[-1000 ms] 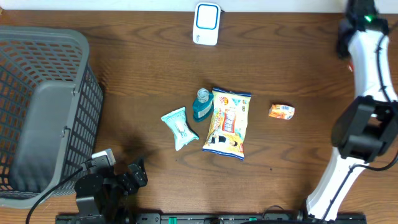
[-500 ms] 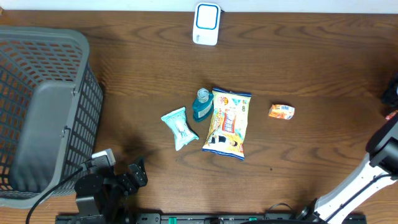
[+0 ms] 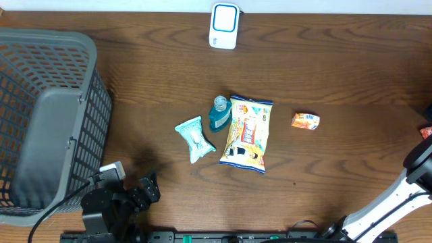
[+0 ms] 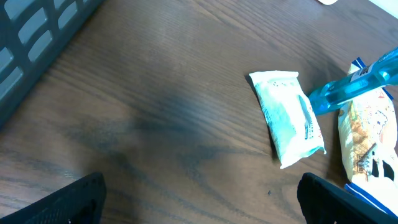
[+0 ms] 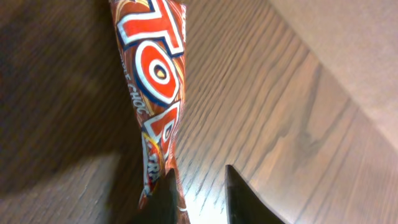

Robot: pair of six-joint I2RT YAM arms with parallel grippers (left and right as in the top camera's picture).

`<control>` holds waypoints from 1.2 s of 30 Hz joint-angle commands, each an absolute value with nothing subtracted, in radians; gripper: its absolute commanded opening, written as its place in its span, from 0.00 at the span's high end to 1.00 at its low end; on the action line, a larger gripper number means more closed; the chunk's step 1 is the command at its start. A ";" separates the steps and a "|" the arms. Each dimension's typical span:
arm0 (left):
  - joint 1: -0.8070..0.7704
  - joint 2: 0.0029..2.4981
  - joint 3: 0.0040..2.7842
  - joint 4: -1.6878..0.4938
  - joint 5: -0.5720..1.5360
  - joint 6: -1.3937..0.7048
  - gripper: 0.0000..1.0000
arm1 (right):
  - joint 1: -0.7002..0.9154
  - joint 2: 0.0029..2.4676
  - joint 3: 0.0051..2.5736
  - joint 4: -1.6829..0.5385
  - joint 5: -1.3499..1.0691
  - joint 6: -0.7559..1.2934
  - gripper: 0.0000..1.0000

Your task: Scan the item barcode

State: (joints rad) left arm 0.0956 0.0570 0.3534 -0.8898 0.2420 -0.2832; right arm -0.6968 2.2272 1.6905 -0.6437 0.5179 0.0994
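Observation:
A red-orange snack wrapper [image 5: 154,87] lies on the wood in the right wrist view, its lower end behind my right gripper's left finger [image 5: 166,199]. My right gripper [image 5: 199,186] stands open a little, with mostly bare table between its jaws. Overhead, only a red scrap of the wrapper [image 3: 426,132] and the right arm [image 3: 417,169] show at the right edge. The white barcode scanner [image 3: 224,25] sits at the back centre. My left gripper [image 4: 202,205] is wide open and empty, low at the front left [image 3: 145,191].
A grey basket [image 3: 40,121] fills the left side. Mid-table lie a teal wipes pack [image 3: 195,139], a blue bottle [image 3: 218,113], a yellow snack bag [image 3: 247,133] and a small orange packet [image 3: 306,121]. The table's right edge is close to the right gripper.
The right arm swung from the back right corner down to the right edge, mostly out of the overhead view. The left arm has not moved.

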 commanded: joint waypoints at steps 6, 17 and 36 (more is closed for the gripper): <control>0.100 0.058 0.353 -0.890 0.254 -0.271 0.02 | -0.625 2.121 1.708 -0.646 0.213 0.119 0.60; 0.100 0.058 0.353 -0.890 0.254 -0.271 0.02 | -0.476 1.777 1.720 -0.648 -0.293 0.195 0.34; 0.100 0.058 0.353 -0.890 0.254 -0.271 0.02 | -0.040 1.704 1.668 -1.131 -0.264 0.225 0.99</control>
